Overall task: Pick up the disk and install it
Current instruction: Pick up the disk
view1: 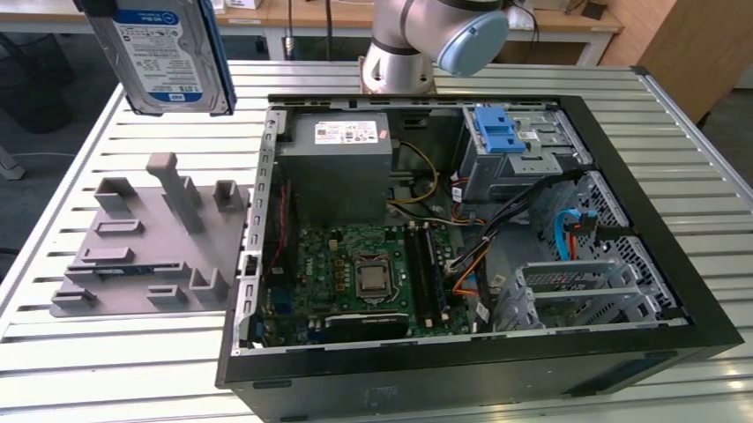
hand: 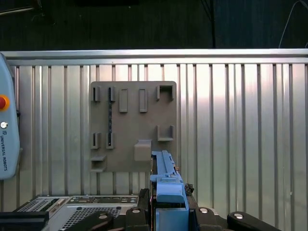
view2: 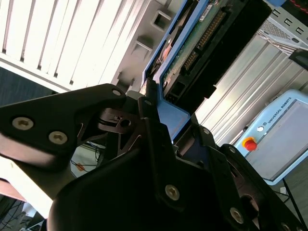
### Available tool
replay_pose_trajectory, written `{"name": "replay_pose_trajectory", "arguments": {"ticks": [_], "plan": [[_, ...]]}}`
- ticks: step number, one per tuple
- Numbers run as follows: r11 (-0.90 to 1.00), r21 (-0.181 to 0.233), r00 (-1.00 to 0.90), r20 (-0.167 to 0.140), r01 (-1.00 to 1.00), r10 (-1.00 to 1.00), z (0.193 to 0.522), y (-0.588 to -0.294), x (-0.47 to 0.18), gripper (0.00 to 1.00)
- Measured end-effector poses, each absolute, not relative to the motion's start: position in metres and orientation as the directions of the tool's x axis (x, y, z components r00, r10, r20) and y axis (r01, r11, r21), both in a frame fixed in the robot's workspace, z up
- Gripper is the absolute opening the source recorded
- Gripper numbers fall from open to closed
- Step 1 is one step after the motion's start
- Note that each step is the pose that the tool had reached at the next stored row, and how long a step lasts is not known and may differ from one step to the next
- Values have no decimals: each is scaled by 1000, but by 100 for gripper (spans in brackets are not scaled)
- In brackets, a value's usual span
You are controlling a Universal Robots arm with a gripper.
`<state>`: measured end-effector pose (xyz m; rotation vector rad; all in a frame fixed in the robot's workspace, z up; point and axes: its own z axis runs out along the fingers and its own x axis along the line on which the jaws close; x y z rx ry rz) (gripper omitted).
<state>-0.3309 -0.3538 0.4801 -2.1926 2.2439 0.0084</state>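
**disk up in the air, clamped, not in the case yet**

in the exterior view the disk (view1: 165, 55) hangs in mid-air at about 10 o'clock from the open pc case (view1: 471, 370). it stands roughly upright with a slight tilt, label facing the camera, blue rails down its long edges. it's well above the grey fixture plate (view1: 153, 238) and touching nothing down there. that plate sits on the slatted table (view1: 118, 370) at 9 o'clock of the case.

the gripper (view2: 166, 108) in the second wrist view has its black fingers (view2: 147, 103) pinched in tight on the blue rail at the end of the drive. no gap i can see, so it's got a firm hold of the disk. the first wrist view agrees: blue rail sandwiched between the fingers, fixture plate down below.

inside the case the metal drive bay (view1: 530, 163) is at about 1 o'clock, with the blue latch piece (view1: 499, 132) on top. the arm's base (view1: 400, 53) stands at 12 o'clock behind the case. a teach pendant (view2: 279, 139) with a red button sits near the table.
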Motion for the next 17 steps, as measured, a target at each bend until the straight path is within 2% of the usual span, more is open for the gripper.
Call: {"name": "replay_pose_trajectory", "arguments": {"ticks": [17], "plan": [[23, 1, -23, -7, -1000, -1000, 480, -354, -317, 36]]}}
